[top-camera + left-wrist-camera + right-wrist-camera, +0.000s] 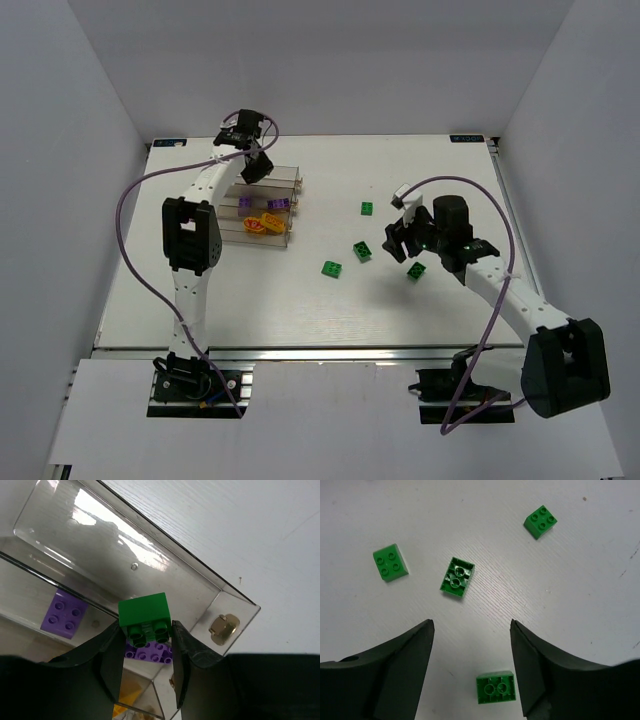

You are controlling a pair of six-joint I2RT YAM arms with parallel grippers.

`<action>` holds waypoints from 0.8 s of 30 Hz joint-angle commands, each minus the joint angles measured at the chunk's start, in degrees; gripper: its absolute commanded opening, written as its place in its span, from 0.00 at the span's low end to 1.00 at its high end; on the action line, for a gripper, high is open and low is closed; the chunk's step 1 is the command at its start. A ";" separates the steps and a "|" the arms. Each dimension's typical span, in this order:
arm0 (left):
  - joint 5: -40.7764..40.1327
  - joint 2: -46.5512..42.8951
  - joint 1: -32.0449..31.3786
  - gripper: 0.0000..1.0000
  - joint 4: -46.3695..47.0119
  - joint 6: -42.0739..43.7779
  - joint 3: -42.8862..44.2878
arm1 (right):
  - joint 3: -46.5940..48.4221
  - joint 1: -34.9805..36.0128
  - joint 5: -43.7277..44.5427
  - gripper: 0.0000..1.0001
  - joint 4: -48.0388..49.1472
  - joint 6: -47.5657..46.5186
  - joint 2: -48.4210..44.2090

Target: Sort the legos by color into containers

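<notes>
Four green legos [457, 576] lie loose on the table [580, 590] under my right gripper [471, 630], whose jaws are spread wide. My left gripper [147, 632] pinches a fifth green lego [144, 611] above the end bin of the containers [210, 587], next to the bin with purple legos [64, 615].

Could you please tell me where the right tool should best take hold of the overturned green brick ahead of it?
Grip the overturned green brick across two opposite flat side walls, descending from above with the open right tool. It lies hollow side up, skewed to the tool, so probably turn the wrist first.
</notes>
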 commanded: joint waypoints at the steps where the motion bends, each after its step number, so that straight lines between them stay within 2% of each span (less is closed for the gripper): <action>1: 1.46 -1.21 0.44 0.42 0.91 1.39 2.55 | 2.37 -0.68 -0.27 0.70 0.05 0.24 2.62; 2: 1.99 -1.12 0.96 0.50 1.18 1.39 2.29 | 2.98 -0.68 0.17 0.71 0.40 2.16 4.72; 3: 2.69 -1.29 0.97 0.63 1.61 1.56 1.76 | 4.46 -0.86 0.34 0.72 0.84 3.31 5.96; 6: 4.09 -2.08 1.50 0.75 2.59 1.83 1.06 | 9.81 -0.86 2.27 0.72 0.67 10.33 12.89; 12: 6.64 -7.08 1.50 0.79 4.43 2.97 -2.36 | 23.88 -0.33 6.58 0.70 -2.76 25.70 29.60; 15: 8.84 -13.84 1.50 0.79 6.53 4.99 -9.12 | 32.84 0.63 11.14 0.72 -5.48 28.89 37.77; 16: 11.46 -15.95 1.50 0.80 8.63 6.30 -14.45 | 38.44 0.90 14.72 0.72 -7.05 29.85 42.22; 18: 16.47 -23.59 1.50 0.83 11.19 7.54 -20.62 | 42.52 1.69 18.87 0.74 -10.14 30.56 45.95; 19: 20.23 -26.23 1.50 0.85 14.07 8.15 -27.18 | 43.93 1.95 19.41 0.75 -10.06 30.57 48.14; 20: 21.93 -32.34 0.97 0.88 16.01 8.59 -30.55 | 44.29 2.04 20.90 0.75 -9.10 30.48 48.77; 22: 23.78 -38.18 0.44 0.91 19.26 8.69 -36.44 | 44.64 2.48 21.79 0.75 -8.92 30.48 50.08; 24: 29.31 -45.89 0.44 0.92 22.09 8.16 -45.32 | 44.82 2.83 22.66 0.74 -8.56 30.74 51.14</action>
